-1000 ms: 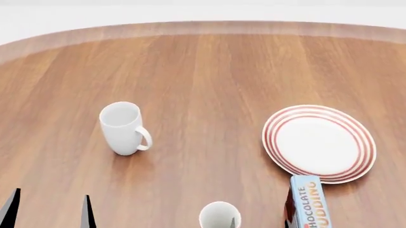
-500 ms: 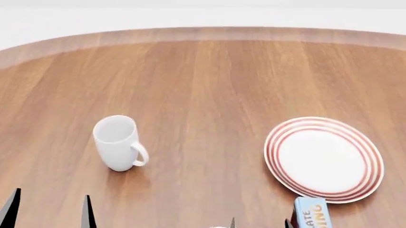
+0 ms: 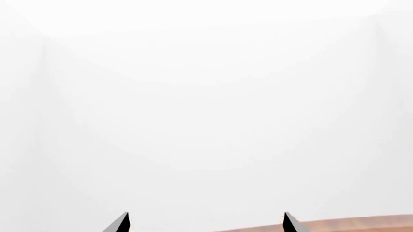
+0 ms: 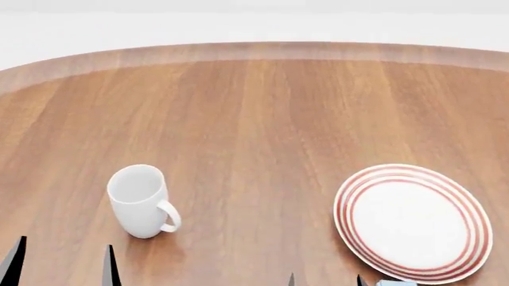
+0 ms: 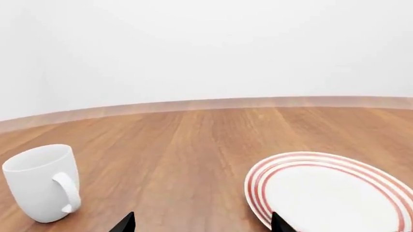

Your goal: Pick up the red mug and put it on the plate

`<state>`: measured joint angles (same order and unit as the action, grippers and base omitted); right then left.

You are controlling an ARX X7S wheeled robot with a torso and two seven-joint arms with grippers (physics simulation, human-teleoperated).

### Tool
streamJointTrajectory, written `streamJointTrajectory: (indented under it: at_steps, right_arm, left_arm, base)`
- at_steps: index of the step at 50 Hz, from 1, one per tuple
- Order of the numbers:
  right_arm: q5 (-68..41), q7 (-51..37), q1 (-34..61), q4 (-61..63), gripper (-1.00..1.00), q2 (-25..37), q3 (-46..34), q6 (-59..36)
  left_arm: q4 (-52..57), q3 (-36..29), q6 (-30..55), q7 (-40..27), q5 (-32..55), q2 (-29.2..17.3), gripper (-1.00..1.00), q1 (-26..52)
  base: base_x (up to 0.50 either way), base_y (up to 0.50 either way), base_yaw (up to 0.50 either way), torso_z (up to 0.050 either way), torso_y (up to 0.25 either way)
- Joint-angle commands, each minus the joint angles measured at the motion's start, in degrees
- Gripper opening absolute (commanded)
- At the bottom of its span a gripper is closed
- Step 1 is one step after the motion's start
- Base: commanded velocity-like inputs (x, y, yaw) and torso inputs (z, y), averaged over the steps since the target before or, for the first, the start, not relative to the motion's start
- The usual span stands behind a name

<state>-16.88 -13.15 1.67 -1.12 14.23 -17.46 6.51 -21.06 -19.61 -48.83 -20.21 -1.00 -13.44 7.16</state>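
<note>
Red mug not visible in any view, plate point(image 4: 413, 221) lies flat on wooden table point(image 4: 263, 119) well right of white mug point(image 4: 142, 201), left gripper point(image 4: 62, 262) and right gripper point(image 4: 325, 280) fingertips spread apart, holding nothing

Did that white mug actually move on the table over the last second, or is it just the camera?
Cannot tell for sure. The white mug and the plate both slid down the head view together, keeping nearly the same spacing, which points to the camera tilting rather than the mug moving.
</note>
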Motion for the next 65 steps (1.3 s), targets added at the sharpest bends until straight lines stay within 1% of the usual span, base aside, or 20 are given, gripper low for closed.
streamJointTrajectory:
  at_steps: [1,29,44,51,55,59,65]
  right_arm:
    - [-0.18,-0.13,0.24,-0.3,1.0,0.16,-0.25,0.09]
    - [-0.55,-0.58,0.33,-0.28,1.0,0.57,-0.9,0.13]
    - [-0.65,-0.09,0.1,0.3,1.0,1.12,-1.61,0.66]
    - [-1.01,0.98,-1.09,0.91,1.0,1.5,-1.66,3.43]
    - [0.1,1.09,-3.7,4.55,1.0,2.78,-2.57,4.24]
    - [1.21,-0.36,-6.06,9.55,1.0,4.47,-2.95,1.89]
    - [1.63,-2.8,-10.1,21.36,1.0,7.94,-2.86,-2.97]
  left_arm:
    - [-0.07,-0.31,-0.13,-0.15,0.13,-0.17,1.0,0.09]
    - [0.02,-0.82,0.03,-0.81,0.05,-0.5,1.0,0.19]
    - [0.06,-1.17,0.11,-0.99,0.41,-0.68,1.0,0.24]
    - [-0.13,-1.19,-0.25,-1.32,0.24,-0.68,1.0,0.31]
    - [-0.23,-1.27,-0.44,-1.39,0.15,-0.73,1.0,0.37]
    - [-0.24,-1.44,-0.47,-1.33,0.23,-0.82,1.0,0.41]
    - [-0.27,-1.67,-0.52,-1.27,0.32,-0.95,1.0,0.48]
  base:
    - [0.18,0.0,0.0,0.0,0.0]
    - [0.18,0.0,0.0,0.0,0.001]
    - [0.02,0.0,0.0,0.0,0.0]
    - [0.0,0.0,0.0,0.0,0.0]
    - [0.0,0.0,0.0,0.0,0.0]
    - [0.0,0.0,0.0,0.0,0.0]
    - [0.0,0.0,0.0,0.0,0.0]
